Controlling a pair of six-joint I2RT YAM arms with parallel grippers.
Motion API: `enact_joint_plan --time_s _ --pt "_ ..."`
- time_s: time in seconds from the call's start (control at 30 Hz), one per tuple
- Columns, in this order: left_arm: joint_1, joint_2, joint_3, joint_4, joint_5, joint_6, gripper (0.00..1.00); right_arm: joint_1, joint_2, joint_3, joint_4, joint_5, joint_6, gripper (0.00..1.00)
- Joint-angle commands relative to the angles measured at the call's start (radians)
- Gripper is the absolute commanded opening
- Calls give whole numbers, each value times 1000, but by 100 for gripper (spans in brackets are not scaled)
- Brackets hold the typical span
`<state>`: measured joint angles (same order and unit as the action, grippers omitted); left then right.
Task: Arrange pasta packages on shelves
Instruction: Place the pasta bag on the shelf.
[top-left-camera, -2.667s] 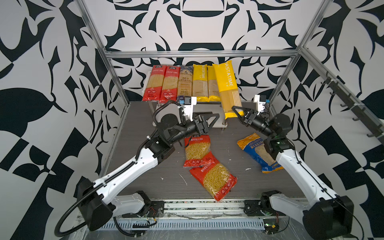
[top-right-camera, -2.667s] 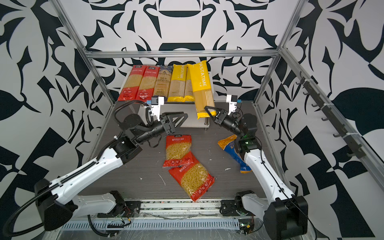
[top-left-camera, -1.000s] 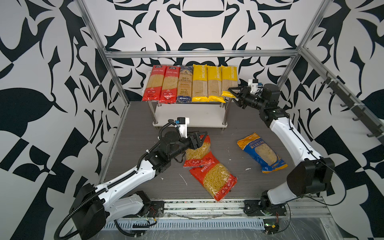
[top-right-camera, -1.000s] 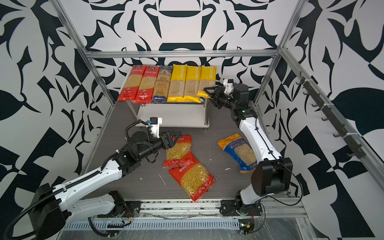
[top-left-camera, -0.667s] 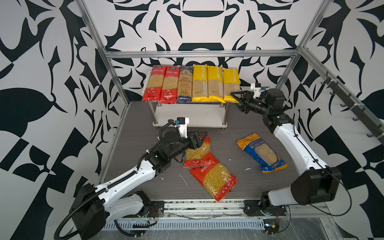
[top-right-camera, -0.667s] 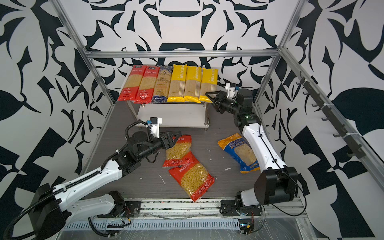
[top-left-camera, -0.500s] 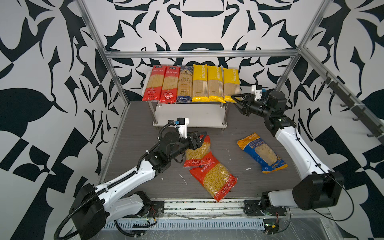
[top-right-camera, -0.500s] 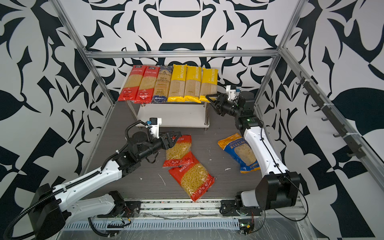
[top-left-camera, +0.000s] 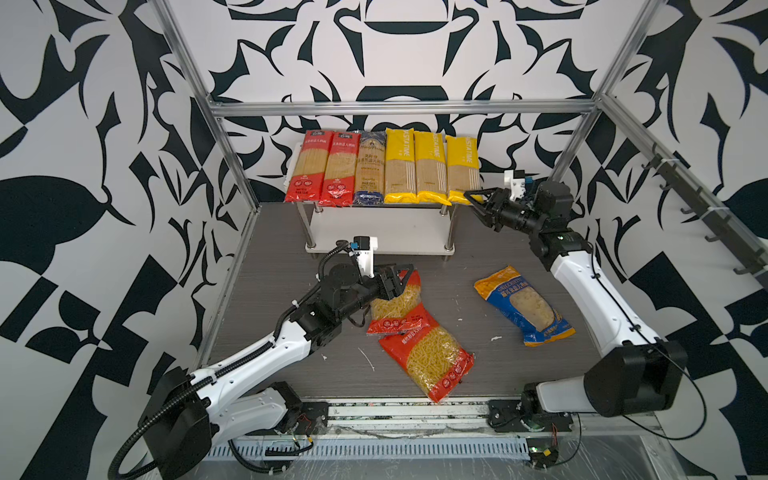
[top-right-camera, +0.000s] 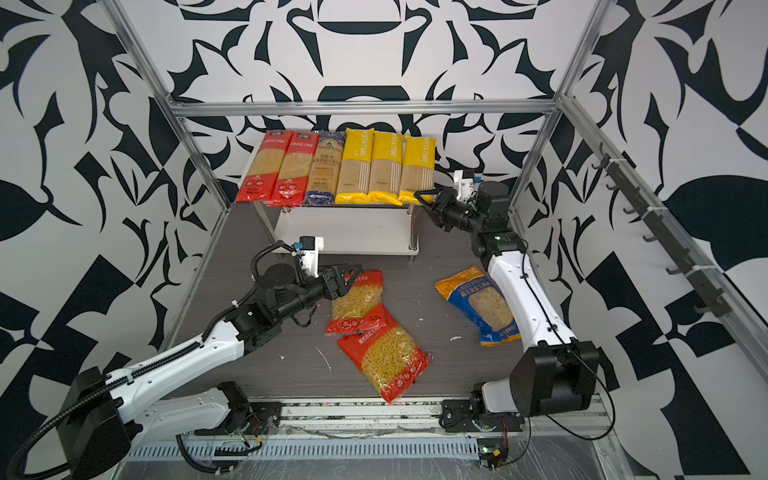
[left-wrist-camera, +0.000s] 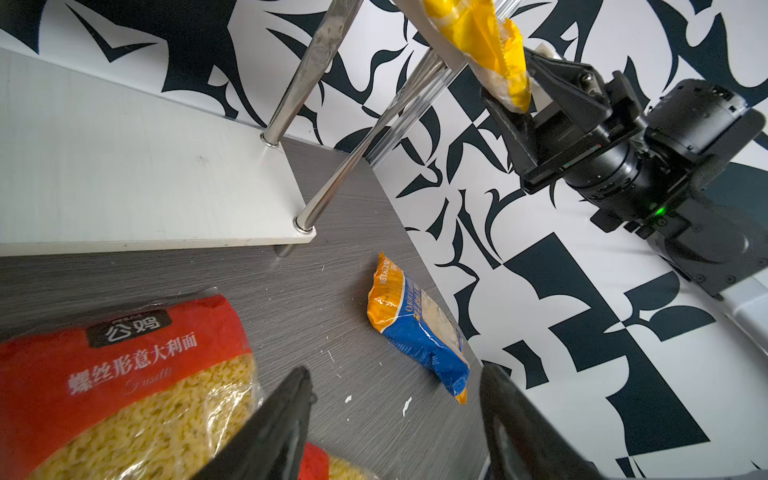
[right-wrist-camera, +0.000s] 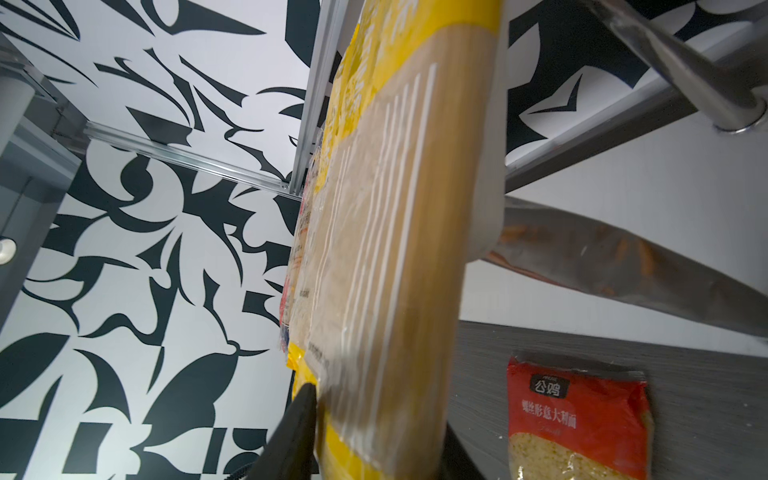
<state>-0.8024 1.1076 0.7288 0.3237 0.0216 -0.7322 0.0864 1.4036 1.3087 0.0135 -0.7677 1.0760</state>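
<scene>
3rd yellow pack (top-left-camera: 462, 168) landed on shelves (top-left-camera: 382, 232); right end effector (top-left-camera: 473, 199) straddles its end, grip unclear; left end effector (top-left-camera: 405, 277) open.

Six spaghetti packs (top-left-camera: 399, 166) line the rack's (top-left-camera: 374, 230) top; two red bags (top-left-camera: 428, 361) and a blue-orange bag (top-left-camera: 525, 305) lie on the desk (top-left-camera: 270, 291).

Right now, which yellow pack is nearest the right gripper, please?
The end yellow pack, farthest from the red packs; its corner lies between the jaws of the right gripper.
</scene>
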Motion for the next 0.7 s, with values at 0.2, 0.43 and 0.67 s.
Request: enact_joint_plan --time_s 0.2,0.43,0.67 --pt "5 1 -11 14 -6 7 68 -2 41 127 -9 -66 -92 4" --pt "5 -4 -14 11 -9 10 68 0 89 202 -45 -148 -129 0" --pt "5 -7 -16 12 -11 8 68 0 100 166 -4 -141 -84 9"
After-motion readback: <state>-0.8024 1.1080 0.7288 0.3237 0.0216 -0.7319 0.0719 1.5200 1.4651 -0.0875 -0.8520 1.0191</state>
